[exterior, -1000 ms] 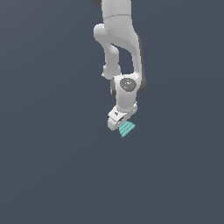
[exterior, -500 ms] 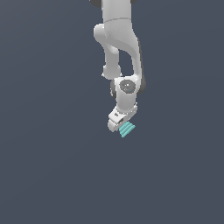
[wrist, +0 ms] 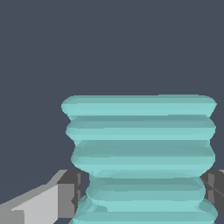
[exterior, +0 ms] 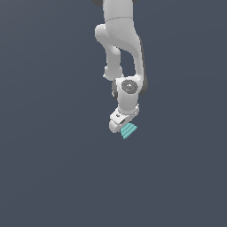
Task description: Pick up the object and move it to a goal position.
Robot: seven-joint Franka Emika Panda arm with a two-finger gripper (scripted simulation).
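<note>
Arm (exterior: 119, 40): white, reaching down from the top of the exterior view, wrist tilted toward the exterior view's left
Pincer (exterior: 124, 129): pinching the object, one grey finger (wrist: 70, 192) on each side of its narrow waist (the second finger shows only at the frame edge)
Object (exterior: 129, 131): teal, ridged, flaring wider away from the fingers; it juts from the pincer's tip toward the exterior view's right, filling much of the wrist view (wrist: 140, 153)
Background: plain dark grey-blue all round

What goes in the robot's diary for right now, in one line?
gripper: shut on teal ridged piece | piece: sticking out past fingers | goal: not visible
</note>
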